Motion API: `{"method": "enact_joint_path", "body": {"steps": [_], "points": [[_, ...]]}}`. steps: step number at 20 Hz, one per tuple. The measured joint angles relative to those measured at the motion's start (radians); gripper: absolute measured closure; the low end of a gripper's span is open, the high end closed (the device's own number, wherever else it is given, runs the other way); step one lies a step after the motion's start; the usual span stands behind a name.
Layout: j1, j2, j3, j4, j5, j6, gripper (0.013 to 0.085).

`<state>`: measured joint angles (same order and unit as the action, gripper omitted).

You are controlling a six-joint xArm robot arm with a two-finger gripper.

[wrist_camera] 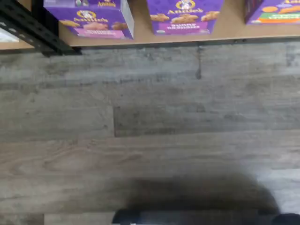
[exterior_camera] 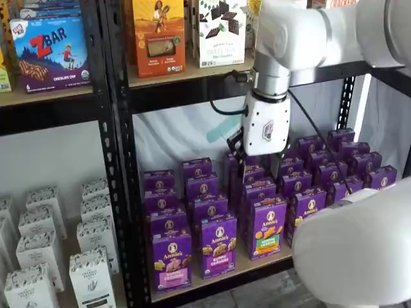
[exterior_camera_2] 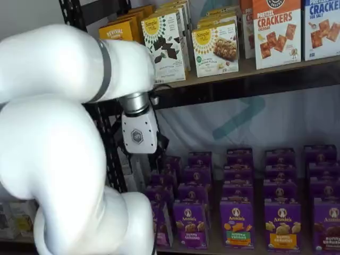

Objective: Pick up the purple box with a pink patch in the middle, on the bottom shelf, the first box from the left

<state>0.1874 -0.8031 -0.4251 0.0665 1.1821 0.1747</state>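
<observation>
The purple box with a pink patch (exterior_camera: 171,260) stands at the front left of the bottom shelf. The wrist view shows its front face (wrist_camera: 89,18) at the shelf's front edge. In a shelf view it (exterior_camera_2: 161,226) is partly hidden behind my arm. My gripper (exterior_camera: 257,156) hangs in front of the shelf, well above the box and to its right. Its white body also shows in a shelf view (exterior_camera_2: 139,135). The dark fingers are apart and show a plain gap. Nothing is in them.
Rows of similar purple boxes (exterior_camera: 218,247) fill the bottom shelf, among them one with a green patch (exterior_camera: 268,228). A black shelf post (exterior_camera: 119,192) stands just left of the target. White cartons (exterior_camera: 90,276) fill the neighbouring shelf. Grey wooden floor (wrist_camera: 150,122) lies in front.
</observation>
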Motion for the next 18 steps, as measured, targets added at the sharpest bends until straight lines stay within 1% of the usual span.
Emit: {"method": "enact_joint_path", "body": {"steps": [5,8,11,15,18], "points": [[0.030,0.084,0.039,0.010,-0.117,0.018,0.0130],[0.044,0.145,0.057,0.027,-0.190,0.018,0.0130],[0.060,0.223,0.076,0.051,-0.286,0.012,0.0130],[0.084,0.292,0.098,0.045,-0.407,0.028,0.0130],[0.096,0.352,0.099,0.054,-0.468,0.029,0.0130]]}}
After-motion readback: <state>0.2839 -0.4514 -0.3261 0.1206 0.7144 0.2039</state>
